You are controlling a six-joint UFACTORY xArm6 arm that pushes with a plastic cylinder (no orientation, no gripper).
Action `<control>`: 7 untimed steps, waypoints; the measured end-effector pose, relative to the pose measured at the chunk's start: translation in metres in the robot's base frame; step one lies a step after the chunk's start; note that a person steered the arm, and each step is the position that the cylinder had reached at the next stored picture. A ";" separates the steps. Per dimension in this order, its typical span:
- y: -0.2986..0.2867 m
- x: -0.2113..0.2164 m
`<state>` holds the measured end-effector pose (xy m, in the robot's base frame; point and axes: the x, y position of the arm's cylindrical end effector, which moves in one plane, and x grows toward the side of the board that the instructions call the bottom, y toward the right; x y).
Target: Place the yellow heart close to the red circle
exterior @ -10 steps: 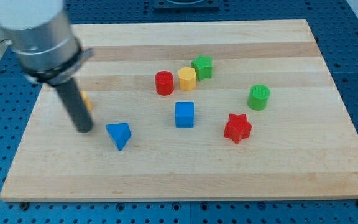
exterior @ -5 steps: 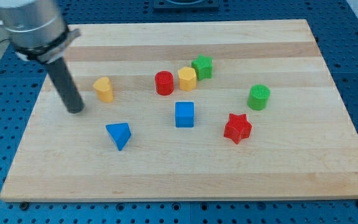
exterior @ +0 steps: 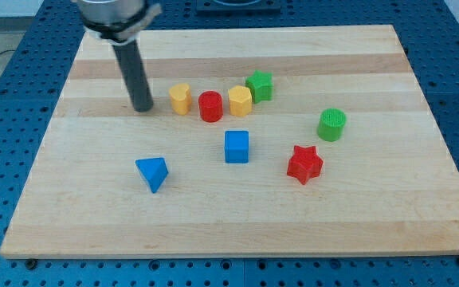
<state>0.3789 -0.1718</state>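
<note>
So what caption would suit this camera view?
My tip stands just left of the yellow heart, now beside the red circle.

No text, label, brand, number or sign can be read anywhere in this view. The coloured blocks have plain faces, the wooden table [exterior: 237, 223] shows only its grain, and the dark rod carries no marking that can be made out.
</note>
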 end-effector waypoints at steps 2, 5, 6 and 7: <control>0.015 -0.031; 0.043 -0.030; 0.049 -0.030; 0.056 -0.030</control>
